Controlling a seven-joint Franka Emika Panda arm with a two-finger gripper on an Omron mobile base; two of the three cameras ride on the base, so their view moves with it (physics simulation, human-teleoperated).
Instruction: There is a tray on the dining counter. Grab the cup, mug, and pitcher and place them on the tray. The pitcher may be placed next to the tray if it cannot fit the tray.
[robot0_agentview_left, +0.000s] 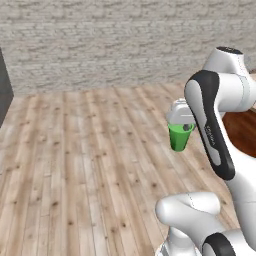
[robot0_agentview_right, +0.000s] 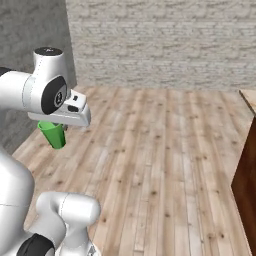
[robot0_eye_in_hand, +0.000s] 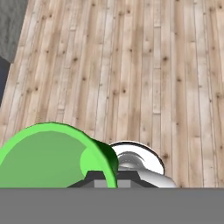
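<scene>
— Hanging under the white hand in the left base view is the cup (robot0_agentview_left: 179, 136), upright and well above the wooden floor (robot0_agentview_left: 90, 170). Is the gripper (robot0_agentview_left: 184, 128) clamped on it?

— Yes, the jaws are pinched on the cup's rim; the hand view shows the green wall (robot0_eye_in_hand: 65, 159) caught at the finger tips, with one tip inside the bowl. That view looks straight down into the cup's open mouth, which neither base view gives.

— What does the right base view add?

— The reddish wood side of the dining counter (robot0_agentview_right: 246, 175) at the right edge, with a sliver of its pale top above. The cup (robot0_agentview_right: 53, 134) sits far left there, partly behind the hand.

— And the room?

— Plank floor running to a pale brick wall (robot0_agentview_left: 125, 45), with a dark panel (robot0_agentview_left: 5, 90) at the left edge of the left base view.

— Room to move?

— Open floor lies between cup and counter.
</scene>
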